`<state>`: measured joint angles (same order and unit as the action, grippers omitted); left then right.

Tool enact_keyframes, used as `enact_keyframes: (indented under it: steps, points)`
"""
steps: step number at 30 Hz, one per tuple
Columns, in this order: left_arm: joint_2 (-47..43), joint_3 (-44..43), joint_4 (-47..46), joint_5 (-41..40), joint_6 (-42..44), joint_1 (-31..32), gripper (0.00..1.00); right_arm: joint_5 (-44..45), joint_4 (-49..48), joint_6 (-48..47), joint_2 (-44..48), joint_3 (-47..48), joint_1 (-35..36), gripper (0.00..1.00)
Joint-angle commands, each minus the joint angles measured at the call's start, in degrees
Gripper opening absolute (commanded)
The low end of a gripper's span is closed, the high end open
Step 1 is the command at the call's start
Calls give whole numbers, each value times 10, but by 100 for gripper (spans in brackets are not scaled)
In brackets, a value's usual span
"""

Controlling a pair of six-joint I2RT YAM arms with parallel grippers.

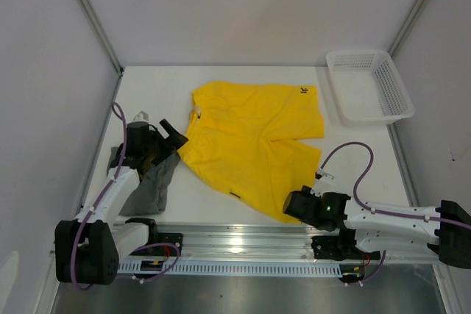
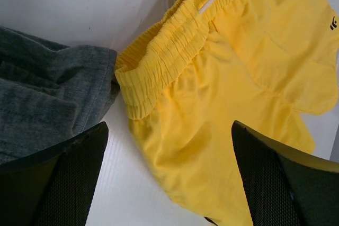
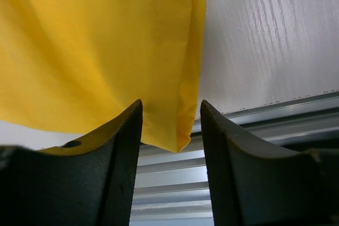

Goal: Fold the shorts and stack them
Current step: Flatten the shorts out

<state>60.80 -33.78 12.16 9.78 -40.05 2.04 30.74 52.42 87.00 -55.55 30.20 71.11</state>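
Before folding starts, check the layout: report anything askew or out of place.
The yellow shorts lie skewed, one leg corner overhanging the table at its near edge above the rail. The grey shorts sit crumpled beside the left arm.

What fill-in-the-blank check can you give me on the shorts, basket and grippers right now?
The left gripper has its jaws ___.
Between the fingers of the right gripper lies a corner of ___ cloth.
The grey shorts lie crumpled beneath the ___ arm.
The white basket is ___.
Missing words: open; yellow; left; empty.
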Motion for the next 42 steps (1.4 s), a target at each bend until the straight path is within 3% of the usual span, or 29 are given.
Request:
enact_keyframes:
  steps: [1,2,3,4,5,7,16,28,32,33,34,37,38,42]
  points:
    - [-3,1,-10,7,-1,8,99,-3,-43,15,24,-21,3,47]
    - [-2,-1,-8,7,-1,9,99,-11,-54,11,25,-26,3,43]
    - [0,-3,-7,6,0,9,99,-16,-74,6,28,-32,3,30]
    - [1,-3,-9,6,-1,9,99,-15,-77,4,29,-31,3,22]
    - [5,-3,-13,3,-2,10,99,-12,-78,2,29,-28,-1,7]
    - [10,-1,-16,3,-3,11,99,-5,-80,-12,32,-25,-14,0]
    - [36,0,-38,-6,-8,23,99,-103,-202,-231,19,-44,-286,0]
    - [161,-64,-56,-25,-10,95,99,-184,-306,-404,-136,44,-567,0]
    - [165,-81,-42,-21,-12,98,99,-187,-279,-437,-173,101,-578,1]
    - [160,-80,-38,-24,-11,98,99,-189,-273,-440,-172,109,-579,4]
    - [155,-76,-35,-27,-11,98,99,-197,-268,-444,-169,109,-578,17]
    - [130,-76,-9,-37,-9,98,99,-196,-252,-454,-136,99,-579,26]
    - [124,-77,-3,-36,-9,98,99,-196,-247,-457,-123,94,-579,34]
    - [104,-85,27,-34,-7,101,99,-188,-214,-447,-65,73,-585,41]
